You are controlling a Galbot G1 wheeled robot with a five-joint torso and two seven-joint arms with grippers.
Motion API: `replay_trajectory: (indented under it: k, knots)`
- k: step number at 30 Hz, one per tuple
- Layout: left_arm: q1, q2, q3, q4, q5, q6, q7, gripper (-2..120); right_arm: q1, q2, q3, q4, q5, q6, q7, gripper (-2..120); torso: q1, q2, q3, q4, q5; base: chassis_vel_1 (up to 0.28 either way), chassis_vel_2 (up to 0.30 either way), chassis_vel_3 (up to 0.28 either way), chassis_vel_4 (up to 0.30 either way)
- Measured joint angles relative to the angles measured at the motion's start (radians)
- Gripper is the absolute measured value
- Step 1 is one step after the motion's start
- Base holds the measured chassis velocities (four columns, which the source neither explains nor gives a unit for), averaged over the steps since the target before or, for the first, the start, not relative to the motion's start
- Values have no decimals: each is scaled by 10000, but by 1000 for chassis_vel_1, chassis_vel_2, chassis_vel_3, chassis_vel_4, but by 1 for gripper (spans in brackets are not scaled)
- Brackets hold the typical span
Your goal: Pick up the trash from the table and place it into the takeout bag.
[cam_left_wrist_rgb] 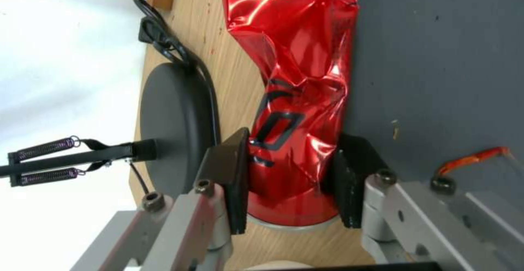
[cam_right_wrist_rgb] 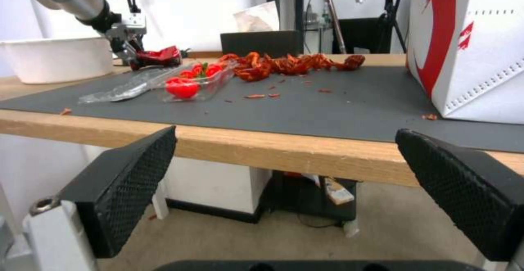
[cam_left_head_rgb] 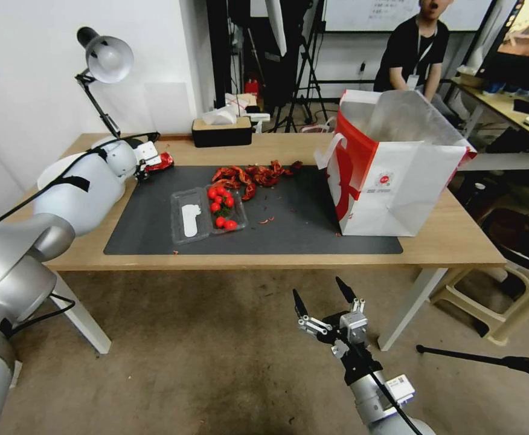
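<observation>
Bare mat at frame centre, between tomato tray on the left and takeout bag on the right. Crayfish shell heap across the mat's upper edge. Lamp crowding the upper left.

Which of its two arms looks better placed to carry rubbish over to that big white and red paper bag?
The left. Its pincer is already clamped on the crumpled shiny red can at the far-left edge of the dark grey mat. The right pincer hangs open and empty below the table's front edge.
</observation>
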State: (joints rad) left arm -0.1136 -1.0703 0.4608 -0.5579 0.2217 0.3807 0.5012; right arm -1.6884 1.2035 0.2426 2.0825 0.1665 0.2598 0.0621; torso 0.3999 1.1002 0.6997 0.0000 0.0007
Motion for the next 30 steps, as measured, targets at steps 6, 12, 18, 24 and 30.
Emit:
replay_trajectory:
  k: [6,12,18,24,30]
  knots:
    - [221,71,-288,-508,-453,28,-154,29,-91,20,45,60,-65,0,0,100,0,0,1,8,-10,0,0,0,0]
    - [666,601,-513,-2205,-1877,239,-555,28,-87,40,56,84,-79,0,11,100,3,-3,6,-10,-11,0,0,0,0]
    - [1049,1221,-1185,-4506,-4172,53,-867,27,-99,56,61,87,-107,-5,14,100,1,-2,3,7,-7,0,0,0,0]
    - [892,949,-1373,-5349,-8268,-1406,-1115,27,-179,116,65,92,-196,-3,17,100,1,-3,3,-7,-2,0,0,0,0]
    - [906,342,-1133,-5889,-11298,-2904,-905,27,-221,174,59,93,-257,18,17,100,1,-3,3,1,-5,0,0,0,0]
